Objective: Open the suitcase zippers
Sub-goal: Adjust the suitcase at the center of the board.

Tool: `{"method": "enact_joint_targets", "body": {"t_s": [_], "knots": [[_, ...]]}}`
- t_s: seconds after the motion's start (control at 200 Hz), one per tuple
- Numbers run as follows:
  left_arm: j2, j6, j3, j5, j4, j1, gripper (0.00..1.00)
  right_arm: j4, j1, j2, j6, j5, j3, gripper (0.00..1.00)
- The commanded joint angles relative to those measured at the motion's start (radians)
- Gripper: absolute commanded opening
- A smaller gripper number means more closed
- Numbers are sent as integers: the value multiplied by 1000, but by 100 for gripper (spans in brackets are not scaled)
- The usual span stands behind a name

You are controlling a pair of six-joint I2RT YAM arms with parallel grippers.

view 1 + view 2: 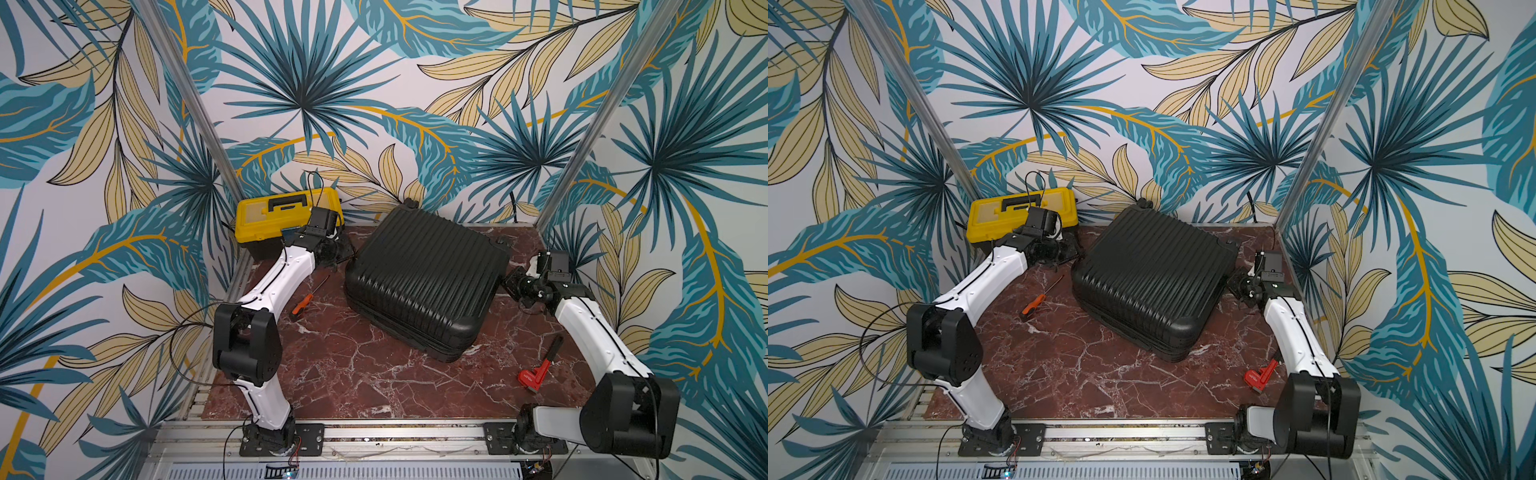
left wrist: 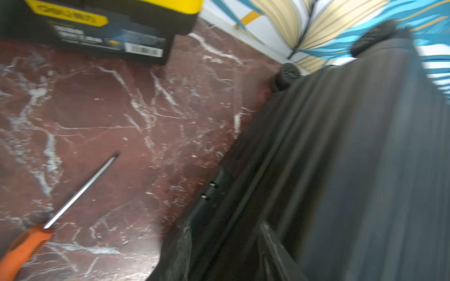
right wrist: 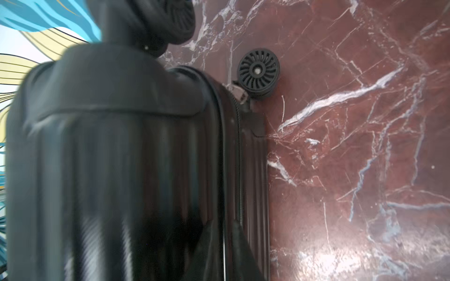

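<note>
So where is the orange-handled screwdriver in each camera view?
Top views: the orange-handled screwdriver lies on the red marble tabletop, between the left arm and the black ribbed hard-shell suitcase.
Left wrist: low in the frame, handle at the corner.
Right wrist: not in it.
Shared landmark: the yellow-and-black toolbox behind it.

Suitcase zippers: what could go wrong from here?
1. The suitcase lies unclamped on smooth marble; a pull along the zipper track may slide the whole case.
2. A sliding case could hit the screwdriver or pipe wrench.
3. Both wrist views are blurred, so finding the zipper pull may fail.
</note>
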Motion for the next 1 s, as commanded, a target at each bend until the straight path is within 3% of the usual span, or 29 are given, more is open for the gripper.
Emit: {"method": "enact_joint_targets", "body": {"t_s": [0.0, 0.26, 0.431, 0.606, 0.741, 0.881, 0.991], "knots": [[-68, -17, -102, 123, 26, -51, 45, 44, 18, 64, -5, -120, 97, 16], [-212, -118, -364, 229, 163, -112, 45, 36, 18, 289, -31, -296, 293, 16], [-283, -136, -423, 235, 183, -127, 45, -85, -1, 274, -100, -140, 346, 16], [-329, -113, -445, 125, 155, -115, 46, 11, -81, 94, -7, -31, 102, 7], [-338, -129, -479, 50, 151, -75, 47, 103, -113, -22, 45, -55, -105, 2], [-308, -125, -480, 40, 151, -35, 47, 319, -225, -78, 133, -191, -325, 0], [-283, -126, -470, 63, 162, -36, 46, 534, -311, -34, 239, -391, -449, 0]]}}
